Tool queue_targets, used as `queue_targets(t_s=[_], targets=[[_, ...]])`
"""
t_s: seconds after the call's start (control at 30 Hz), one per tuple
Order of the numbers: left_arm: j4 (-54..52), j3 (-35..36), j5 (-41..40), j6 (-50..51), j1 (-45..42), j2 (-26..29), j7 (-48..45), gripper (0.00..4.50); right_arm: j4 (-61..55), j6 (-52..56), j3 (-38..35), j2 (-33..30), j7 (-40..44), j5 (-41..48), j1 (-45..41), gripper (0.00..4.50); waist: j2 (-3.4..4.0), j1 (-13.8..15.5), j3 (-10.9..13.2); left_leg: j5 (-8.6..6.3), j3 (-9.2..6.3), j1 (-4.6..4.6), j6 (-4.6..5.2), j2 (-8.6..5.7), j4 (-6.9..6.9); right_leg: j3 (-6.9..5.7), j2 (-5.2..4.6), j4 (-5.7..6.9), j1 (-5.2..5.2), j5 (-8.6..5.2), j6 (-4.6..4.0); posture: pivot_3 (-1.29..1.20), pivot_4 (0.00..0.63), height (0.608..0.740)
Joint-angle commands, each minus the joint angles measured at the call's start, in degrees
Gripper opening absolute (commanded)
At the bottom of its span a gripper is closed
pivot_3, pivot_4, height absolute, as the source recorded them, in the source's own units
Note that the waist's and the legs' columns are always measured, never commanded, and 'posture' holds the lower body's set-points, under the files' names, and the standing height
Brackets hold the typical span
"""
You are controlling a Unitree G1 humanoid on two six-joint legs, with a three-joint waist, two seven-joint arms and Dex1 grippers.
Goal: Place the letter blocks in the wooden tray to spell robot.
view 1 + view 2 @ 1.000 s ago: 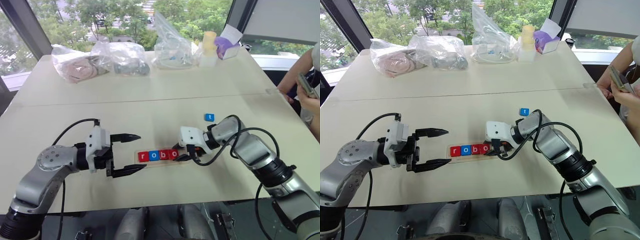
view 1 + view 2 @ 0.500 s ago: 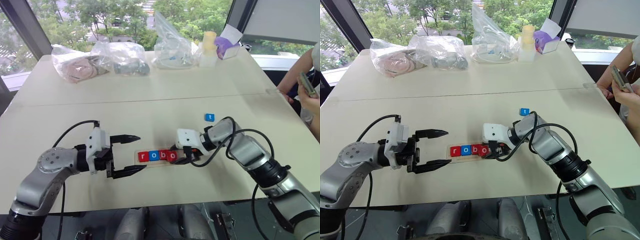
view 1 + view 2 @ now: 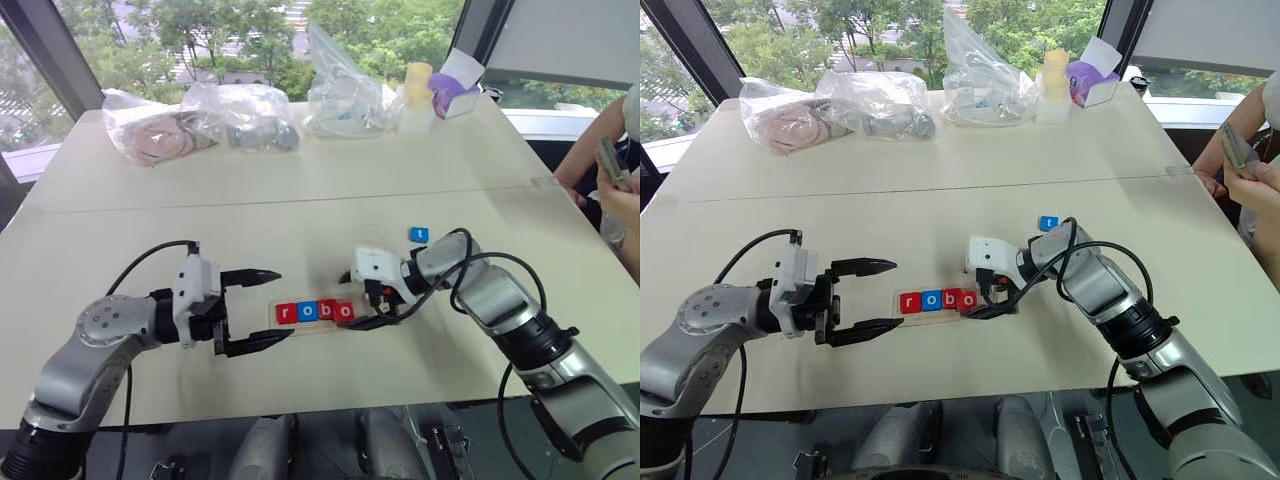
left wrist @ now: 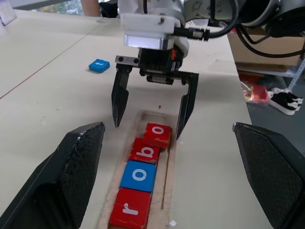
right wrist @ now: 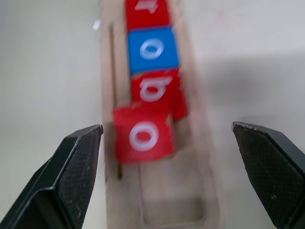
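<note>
Left wrist view: right pincer (image 4: 151, 117) wide open, empty, straddling crooked red "o" block (image 4: 157, 135) in wooden tray (image 4: 167, 191).

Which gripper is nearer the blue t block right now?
Right. The right gripper hangs open over the wooden tray's open end, just by the crooked last o block; the left gripper sits beyond the tray's r end.

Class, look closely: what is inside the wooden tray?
Inside the wooden tray lie four letter blocks: r, o, b, o, the last one crooked. One bare slot remains. Nothing hides them.
</note>
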Motion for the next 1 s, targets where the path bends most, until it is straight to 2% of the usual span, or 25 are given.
queue_targets(t_s=[0.03, 0.23, 0.27, 0.33, 0.5, 0.53, 0.57, 0.77, 0.8, 0.87, 1.0], targets=[[-1.31, 0.48, 0.09, -1.24, -0.12, -0.16, -0.01, 4.50, -4.68, 2.05, -1.25, -0.38, 0.33, 2.21, -0.49, 4.48, 0.00, -0.01, 0.00, 0.00, 0.00, 0.00, 0.00, 0.00, 0.00, 0.00, -0.01, 0.00, 0.00, 0.00, 0.00, 0.00, 0.150, 0.740], [-0.57, 0.21, 0.32, -1.48, -0.90, -0.36, -0.29, 4.50, -6.16, 3.48, -0.32, -0.49, -0.39, 2.74, 0.23, 4.48, 0.00, 0.00, 0.00, 0.00, 0.00, 0.00, 0.00, 0.00, 0.00, 0.00, 0.00, 0.00, 0.00, 0.00, 0.00, 0.00, 0.150, 0.740], [-0.54, 0.21, 0.33, -1.48, -0.96, -0.37, -0.30, 4.50, -6.22, 3.63, -0.26, -0.41, -0.53, 2.76, 0.27, 4.24, 0.00, -0.01, 0.00, 0.00, 0.01, 0.00, 0.00, 0.00, 0.00, 0.00, 0.00, 0.00, 0.00, 0.00, 0.00, 0.00, 0.150, 0.740], [-0.56, 0.22, 0.32, -1.45, -1.00, -0.36, -0.31, 4.50, -6.29, 3.74, -0.04, -0.28, -0.84, 2.68, 0.38, 3.68, 0.00, -0.02, 0.00, 0.00, 0.01, 0.00, 0.00, 0.00, 0.00, 0.00, 0.00, 0.00, 0.00, 0.00, 0.00, 0.00, 0.150, 0.740], [-0.73, 0.30, 0.21, -1.18, -1.18, -0.32, -0.11, 4.50, -4.22, 1.64, 1.45, 0.11, -2.62, 0.50, 0.29, 1.04, 0.00, -0.02, 0.00, 0.00, 0.01, 0.00, 0.00, 0.00, 0.00, 0.00, 0.00, 0.00, 0.00, 0.00, 0.00, 0.00, 0.150, 0.740], [-0.79, 0.33, 0.14, -1.06, -1.25, -0.31, -0.02, 4.50, -3.78, 1.30, 1.74, 0.11, -2.75, 0.24, 0.22, 0.39, 0.00, -0.01, 0.00, 0.00, 0.01, 0.00, 0.00, 0.00, 0.00, 0.00, 0.00, 0.00, 0.00, 0.00, 0.00, 0.00, 0.150, 0.740], [-0.86, 0.35, 0.09, -0.97, -1.31, -0.30, 0.05, 4.50, -3.50, 1.12, 2.00, 0.05, -2.77, 0.07, 0.19, 0.05, 0.00, 0.00, 0.00, 0.00, 0.01, 0.00, 0.00, 0.00, 0.00, 0.00, 0.00, 0.00, 0.00, 0.00, 0.00, 0.00, 0.150, 0.740], [-1.13, 0.49, -0.07, -0.72, -1.26, -0.21, 0.32, 4.50, -4.71, 2.10, 0.92, -0.16, -2.27, 1.84, 0.27, 0.05, 0.00, -0.03, 0.00, 0.00, 0.01, 0.00, 0.00, 0.00, 0.00, 0.00, 0.00, 0.00, 0.00, 0.00, 0.00, 0.00, 0.150, 0.740], [-1.20, 0.44, -0.08, -0.66, -1.27, -0.27, 0.42, 4.50, -5.14, 3.04, 0.10, -0.01, -2.22, 2.84, 0.10, 0.28, 0.00, -0.02, 0.00, 0.00, 0.01, 0.00, 0.00, 0.00, 0.00, 0.00, 0.00, 0.00, 0.00, 0.00, 0.00, 0.00, 0.150, 0.740], [-1.31, 0.28, -0.07, -0.57, -1.36, -0.39, 0.59, 4.50, -6.15, 4.22, -0.70, -0.27, -1.99, 4.11, -0.05, 0.97, 0.00, 0.00, 0.00, 0.00, 0.01, 0.00, 0.00, 0.00, 0.00, 0.00, 0.00, 0.00, 0.00, 0.00, 0.00, 0.00, 0.150, 0.740], [-1.40, 0.03, -0.13, -0.40, -1.66, -0.54, 0.75, 4.50, -7.58, 6.12, -1.19, -0.79, -2.56, 5.15, -0.14, 3.04, 0.00, -0.01, 0.00, 0.00, 0.00, 0.00, 0.00, 0.00, 0.00, 0.00, 0.00, 0.00, 0.00, 0.00, 0.00, 0.00, 0.150, 0.740]])
